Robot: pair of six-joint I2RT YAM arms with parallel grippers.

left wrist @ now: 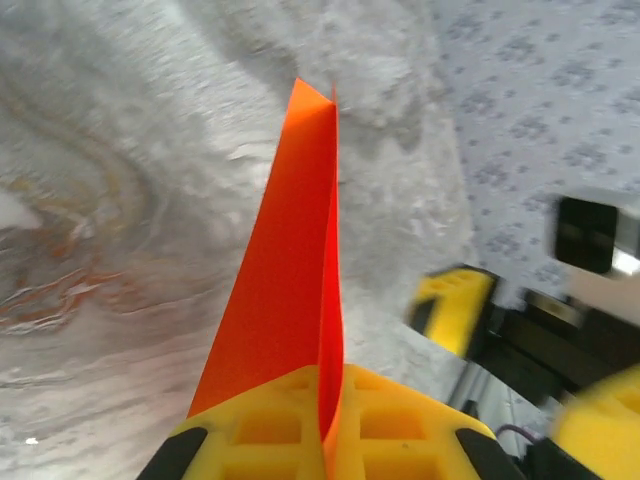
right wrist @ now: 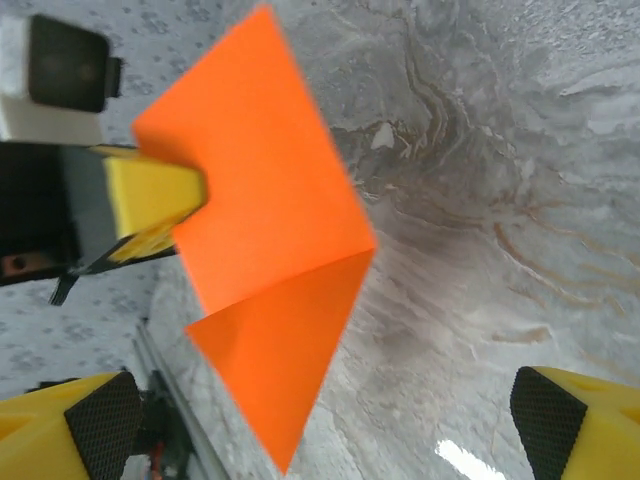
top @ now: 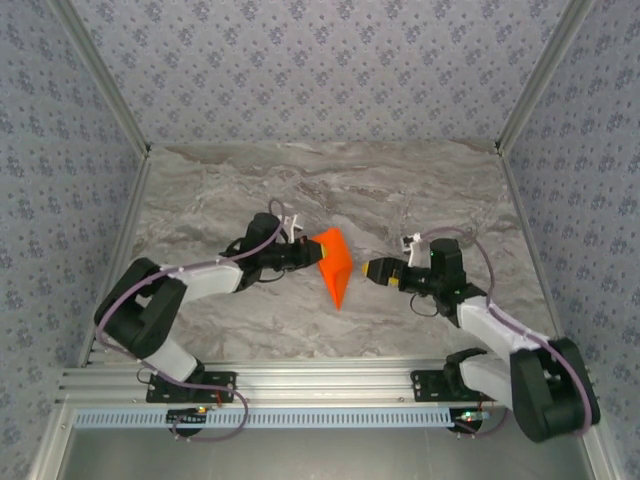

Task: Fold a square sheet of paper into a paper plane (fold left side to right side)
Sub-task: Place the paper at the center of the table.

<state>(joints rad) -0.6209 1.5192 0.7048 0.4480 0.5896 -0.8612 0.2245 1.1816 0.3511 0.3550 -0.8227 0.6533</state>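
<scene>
The square sheet of paper (top: 335, 265) is bright orange and folded double into a pointed paper plane shape. It is held on edge above the table's middle, tip toward the near edge. My left gripper (top: 306, 251) is shut on its upper left corner. In the left wrist view the paper (left wrist: 285, 270) rises from between the closed yellow jaws of my left gripper (left wrist: 330, 410). My right gripper (top: 372, 270) stands open just right of the paper, apart from it. In the right wrist view the paper (right wrist: 265, 210) hangs ahead of my right gripper's (right wrist: 325, 420) wide-spread fingers (right wrist: 100, 420).
The marble table (top: 330, 190) lies between patterned walls (top: 320, 60). An aluminium rail (top: 300, 385) runs along the near edge at the arm bases. Bare tabletop stretches behind and to both sides of the paper.
</scene>
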